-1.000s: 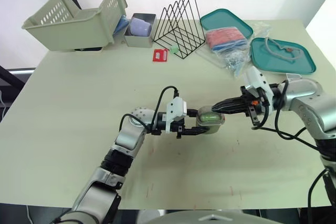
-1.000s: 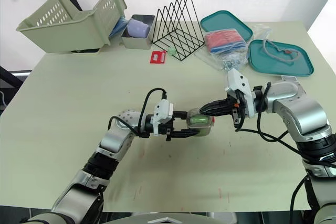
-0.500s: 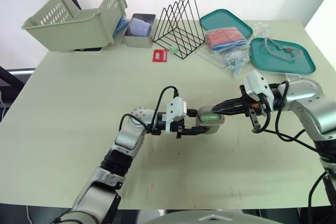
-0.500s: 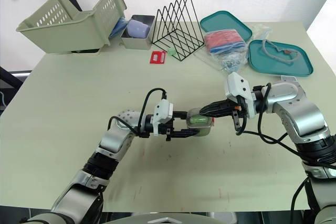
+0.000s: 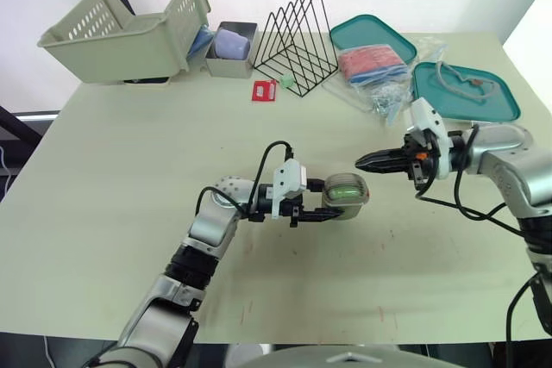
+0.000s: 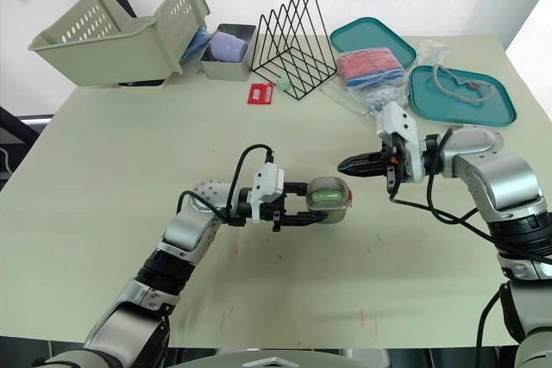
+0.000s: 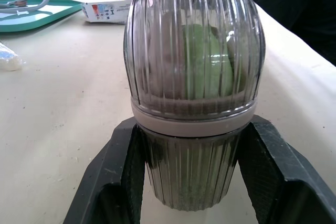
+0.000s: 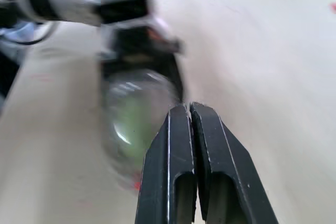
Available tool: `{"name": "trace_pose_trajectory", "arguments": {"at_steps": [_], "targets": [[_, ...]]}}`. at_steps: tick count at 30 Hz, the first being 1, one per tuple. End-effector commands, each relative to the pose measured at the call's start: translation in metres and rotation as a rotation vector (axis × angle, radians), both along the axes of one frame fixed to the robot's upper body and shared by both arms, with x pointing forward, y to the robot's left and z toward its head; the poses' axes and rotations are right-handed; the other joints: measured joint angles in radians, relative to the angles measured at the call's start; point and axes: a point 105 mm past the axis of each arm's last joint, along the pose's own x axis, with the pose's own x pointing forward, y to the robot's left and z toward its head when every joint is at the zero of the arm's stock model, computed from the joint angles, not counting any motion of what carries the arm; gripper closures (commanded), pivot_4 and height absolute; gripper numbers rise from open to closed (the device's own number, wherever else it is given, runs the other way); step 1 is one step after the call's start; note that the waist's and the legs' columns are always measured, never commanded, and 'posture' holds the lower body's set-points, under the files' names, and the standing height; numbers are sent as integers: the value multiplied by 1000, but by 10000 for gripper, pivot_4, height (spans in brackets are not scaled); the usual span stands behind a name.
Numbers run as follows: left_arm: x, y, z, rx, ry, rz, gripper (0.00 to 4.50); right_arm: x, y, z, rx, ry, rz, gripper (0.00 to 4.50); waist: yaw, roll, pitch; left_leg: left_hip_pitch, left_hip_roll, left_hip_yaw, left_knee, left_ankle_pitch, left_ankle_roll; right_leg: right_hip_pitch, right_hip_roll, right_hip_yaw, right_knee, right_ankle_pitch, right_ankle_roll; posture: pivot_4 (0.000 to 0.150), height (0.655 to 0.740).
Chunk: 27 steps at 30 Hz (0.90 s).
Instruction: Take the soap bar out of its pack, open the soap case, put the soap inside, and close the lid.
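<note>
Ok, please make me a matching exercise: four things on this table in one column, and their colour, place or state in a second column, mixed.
1 soap case
2 right end effector
3 wire rack
4 basket

a black, far side of table
b shut, holding nothing
c pale green, far left corner
d lid closed, held by left end effector

Pairs: 1-d, 2-b, 3-a, 4-c

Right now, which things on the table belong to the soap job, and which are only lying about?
Job: case, lid closed; green soap inside it; left gripper, shut on the case; right gripper, shut, apart from the case.
Lying about: basket; wire rack; two teal trays; red card; grey bin; bagged packets.
</note>
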Motion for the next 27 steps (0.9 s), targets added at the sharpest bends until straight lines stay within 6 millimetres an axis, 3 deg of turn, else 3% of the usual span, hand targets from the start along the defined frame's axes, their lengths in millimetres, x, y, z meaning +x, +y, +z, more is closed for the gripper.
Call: {"name": "trace_pose_trajectory", "arguments": {"at_steps": [1,2,9,14,20,27], "targets": [[-4,-5,14,-38,-48,-28,25135,-4,-5,10,69,-71,4,39141,1,0,0,0,0,0,0,0,0,0,0,0,0,0,0,1500,7400],[-4,-5,14,-37,-47,-28,25135,-6,-6,10,88,-74,6,36549,2,0,0,0,0,0,0,0,0,0,0,0,0,0,0,1500,7400],[0,-5,20,-78,32,-4,25135,-5,-27,-3,131,-225,-21,1362,2,0,0,0,0,1,1,0,0,0,0,0,1,0,0,1500,7400],[-1,-5,20,-74,84,-10,25135,-12,-35,-9,160,-214,-6,157,-1,0,0,0,0,1,0,0,0,0,0,0,0,0,0,1500,7400],[-6,-4,15,-54,163,-16,25135,-36,-42,-26,136,-167,82,157,0,0,0,0,0,1,0,0,0,1,0,0,0,0,0,1500,7400],[-8,0,15,-69,478,46,25135,-47,-45,-42,86,-186,119,157,-3,0,0,1,0,0,0,0,0,1,0,1,1,0,0,1500,7400]]}}
